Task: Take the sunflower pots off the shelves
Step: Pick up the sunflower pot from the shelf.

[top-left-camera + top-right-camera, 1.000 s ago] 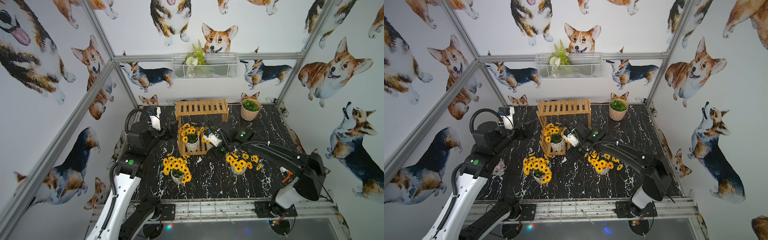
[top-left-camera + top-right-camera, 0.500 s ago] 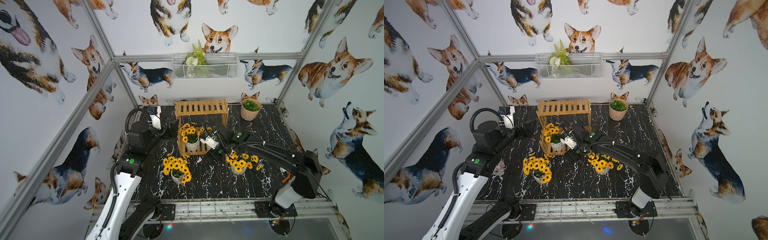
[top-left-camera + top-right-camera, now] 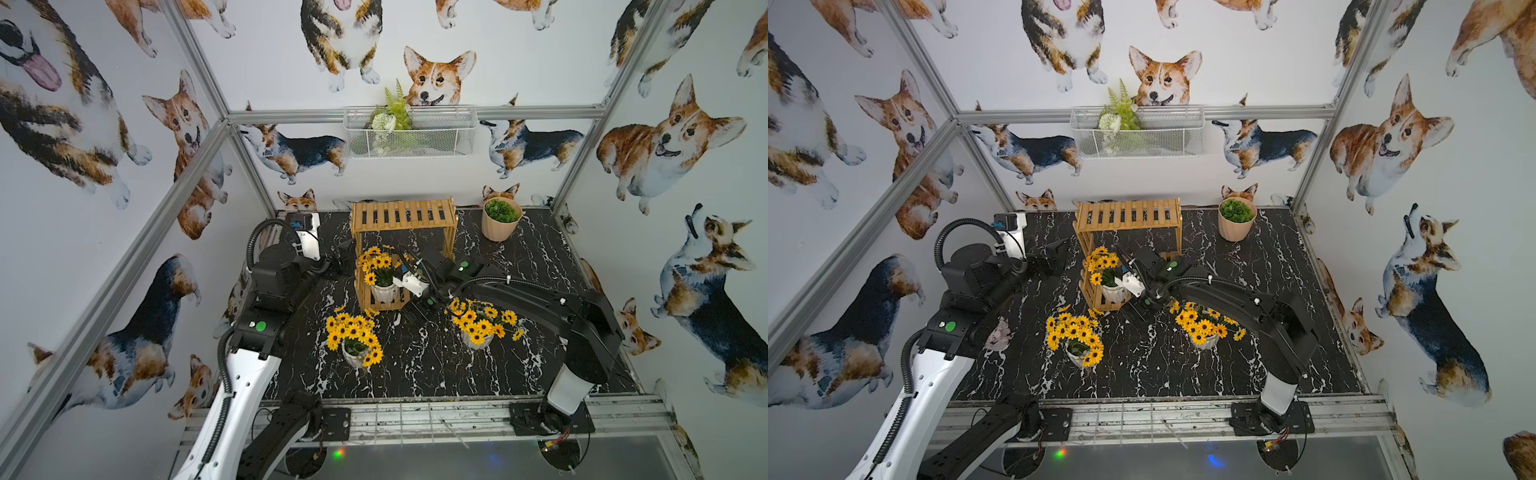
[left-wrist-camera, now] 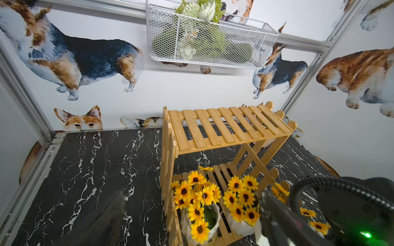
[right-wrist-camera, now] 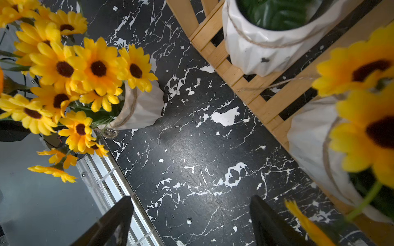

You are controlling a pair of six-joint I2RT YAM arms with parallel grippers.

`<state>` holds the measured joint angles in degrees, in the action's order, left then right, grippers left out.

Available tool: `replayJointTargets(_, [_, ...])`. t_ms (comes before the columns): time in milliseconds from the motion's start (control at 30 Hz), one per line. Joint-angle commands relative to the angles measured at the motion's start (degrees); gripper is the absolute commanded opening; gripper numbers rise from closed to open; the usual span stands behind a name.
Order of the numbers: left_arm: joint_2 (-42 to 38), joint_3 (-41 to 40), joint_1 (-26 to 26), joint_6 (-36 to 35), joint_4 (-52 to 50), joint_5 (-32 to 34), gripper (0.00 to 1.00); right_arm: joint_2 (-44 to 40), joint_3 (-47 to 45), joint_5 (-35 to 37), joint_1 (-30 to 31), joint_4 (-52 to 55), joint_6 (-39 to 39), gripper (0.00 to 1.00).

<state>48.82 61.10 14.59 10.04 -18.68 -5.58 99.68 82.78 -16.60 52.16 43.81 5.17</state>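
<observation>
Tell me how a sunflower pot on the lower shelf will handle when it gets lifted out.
The pot looks like hard ribbed ceramic: probably stiff, fairly heavy for its size, and breakable if dropped. Its flowers spread wider than the pot, so it may be top-heavy and tip; they would likely bend against the upper shelf.

Two sunflower pots (image 4: 199, 213) (image 4: 241, 224) low on the shelves (image 4: 223, 127) (two more pots (image 3: 354, 356) (image 3: 477, 339) off)

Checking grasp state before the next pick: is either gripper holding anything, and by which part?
Nothing is held. The right gripper is open with only bare table between its fingers; the left gripper is open, clear of the sunflower pots.
</observation>
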Motion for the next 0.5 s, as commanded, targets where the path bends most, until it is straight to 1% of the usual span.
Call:
replayJointTargets(0, [-0.4,0.5,-0.2,-0.5,1.0,0.5,1.00,0.9,1.2,-0.6,-1.5,0.1,-1.5,0.89])
replayJointTargets(200, [-0.9,0.9,-0.2,-0.7,0.7,0.7,1.00,1.3,1.9,-0.8,-4.2,0.0,-1.7,0.88])
replayJointTargets(467, [-1.2,0.7,-0.1,-0.8,0.8,0.8,1.00,1.6,1.9,1.3,-5.1,0.1,-2.7,0.88])
